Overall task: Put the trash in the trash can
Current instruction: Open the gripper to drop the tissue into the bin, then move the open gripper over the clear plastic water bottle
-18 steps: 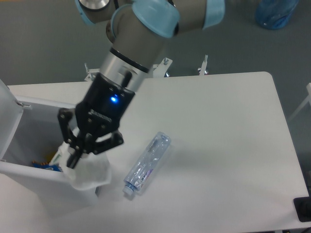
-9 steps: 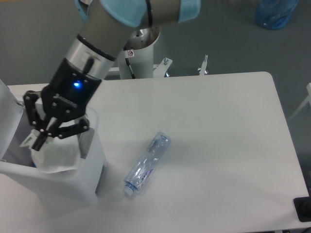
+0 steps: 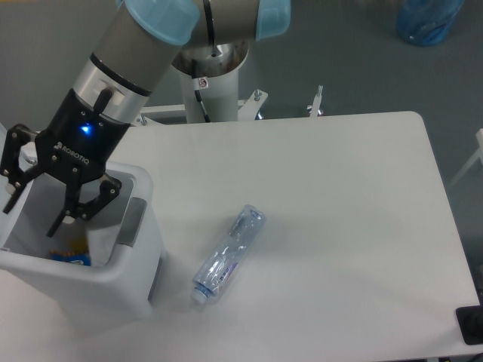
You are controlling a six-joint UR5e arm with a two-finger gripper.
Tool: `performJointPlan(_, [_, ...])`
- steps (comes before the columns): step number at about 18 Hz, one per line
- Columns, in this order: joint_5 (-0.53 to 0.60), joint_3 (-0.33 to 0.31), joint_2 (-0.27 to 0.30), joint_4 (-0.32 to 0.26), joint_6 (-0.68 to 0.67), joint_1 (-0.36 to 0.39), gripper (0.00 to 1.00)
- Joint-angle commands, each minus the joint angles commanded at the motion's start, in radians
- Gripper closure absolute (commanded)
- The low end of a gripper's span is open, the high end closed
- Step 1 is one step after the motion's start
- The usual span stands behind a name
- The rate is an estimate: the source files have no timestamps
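Observation:
My gripper [image 3: 31, 218] hangs open over the mouth of the trash can [image 3: 83, 280], a boxy white bin with a grey panel [image 3: 130, 221] on its rim at the table's left front. Nothing is between the fingers [image 3: 63, 217]. A pale translucent shape, the wrapper [image 3: 99, 237], shows faintly inside the bin just below the fingers. The clear plastic bottle [image 3: 226, 255] with its purple-and-white label lies on its side on the white table [image 3: 339, 211], to the right of the bin and apart from it.
Blue and orange rubbish [image 3: 68, 257] lies in the bottom of the bin. The arm's white pedestal [image 3: 215, 83] stands behind the table. A blue bag [image 3: 427, 19] sits on the floor at top right, and a dark object [image 3: 471, 326] at the lower right corner.
The gripper carried the wrapper left from the bin's right rim to over its mouth, then opened. The wrapper has left the fingers and dropped into the bin. The bottle has not moved.

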Motion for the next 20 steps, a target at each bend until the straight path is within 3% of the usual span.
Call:
performJointPlan(7, [0.118,0.011,-0.046,0.005,0.069,0.043,0.05])
performJointPlan(15, [0.115,0.017,-0.083,0.006,0.207,0.219,0.05])
performJointPlan(20, [0.120,0.032,-0.146,0.006,0.291,0.233,0.05])
